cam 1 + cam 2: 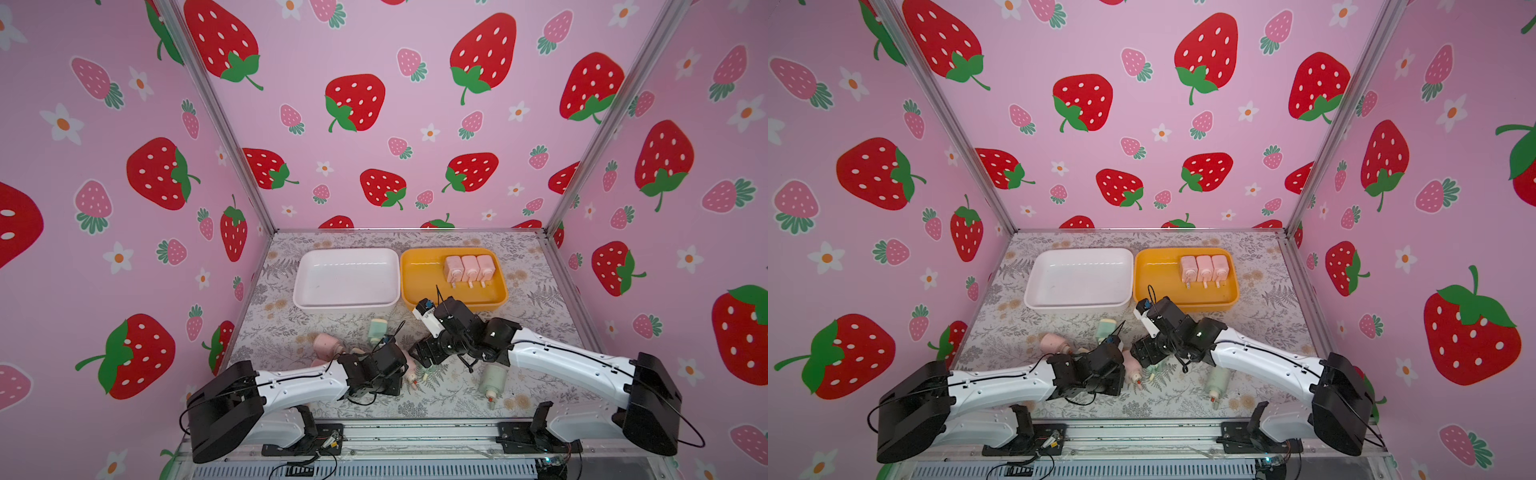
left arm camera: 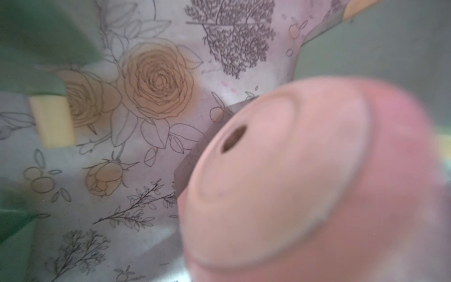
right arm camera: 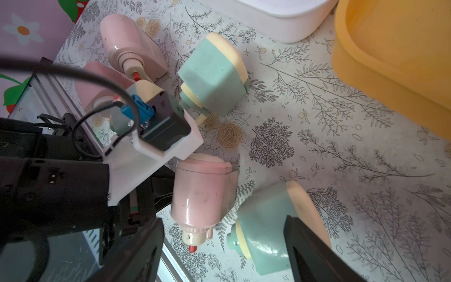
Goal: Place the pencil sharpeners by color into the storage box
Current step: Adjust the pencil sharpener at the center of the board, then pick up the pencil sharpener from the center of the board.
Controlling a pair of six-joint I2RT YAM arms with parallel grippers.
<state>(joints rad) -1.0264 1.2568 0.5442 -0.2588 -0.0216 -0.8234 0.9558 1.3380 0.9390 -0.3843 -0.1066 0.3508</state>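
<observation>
Three pink pencil sharpeners (image 1: 468, 268) stand in a row in the yellow storage box (image 1: 419, 286). The white storage box (image 1: 347, 303) holds nothing. Loose on the mat lie a mint sharpener (image 3: 212, 75), two pink ones (image 3: 131, 46) behind it, a pink one (image 3: 202, 193) and a mint one (image 3: 266, 224). My right gripper (image 3: 223, 246) is open. The pink one's crank end and the mint one's body lie between its fingers (image 3: 310, 251). My left gripper (image 3: 163, 195) sits low against the pink one's side, its fingers hidden. That sharpener (image 2: 305, 183) fills the left wrist view, blurred.
Another mint sharpener (image 1: 492, 380) lies on the mat near the front, behind my right wrist. Both arms meet over the pile in the middle of the floral mat (image 1: 540, 299). Strawberry-print walls close in the back and both sides.
</observation>
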